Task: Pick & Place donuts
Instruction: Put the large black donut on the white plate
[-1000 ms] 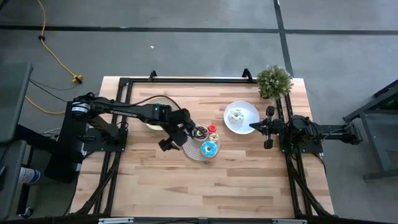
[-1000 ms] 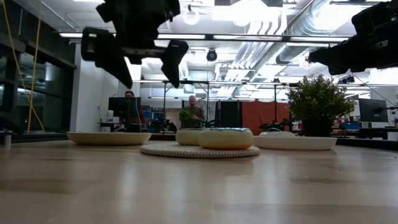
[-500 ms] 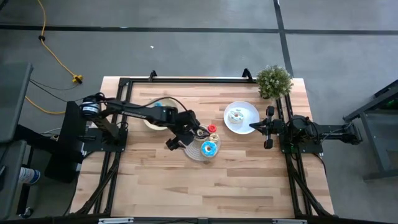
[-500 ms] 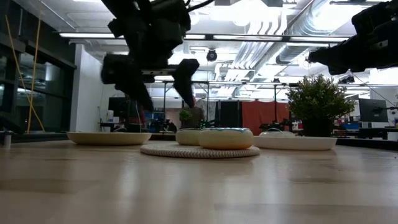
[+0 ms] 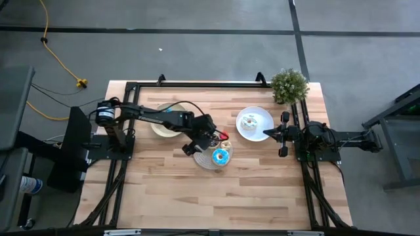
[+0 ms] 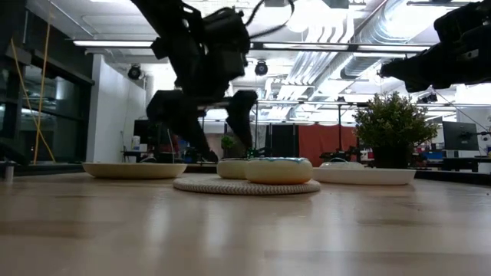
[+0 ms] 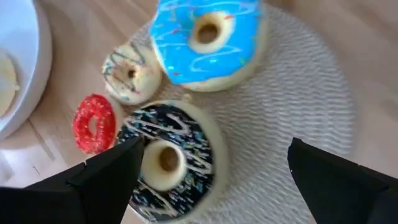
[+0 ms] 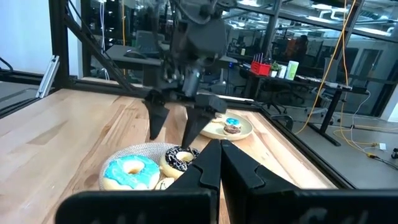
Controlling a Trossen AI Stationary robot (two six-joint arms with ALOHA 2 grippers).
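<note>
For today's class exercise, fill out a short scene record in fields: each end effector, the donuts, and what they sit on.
left end effector: open, low over the woven mat, straddling the chocolate donut
right end effector: shut, waiting beside the white plate
on mat: blue donut, chocolate donut, small sprinkled donut
beside mat: red donut

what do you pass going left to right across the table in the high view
tan plate → left hand → blue donut → white plate → right hand → potted plant
</note>
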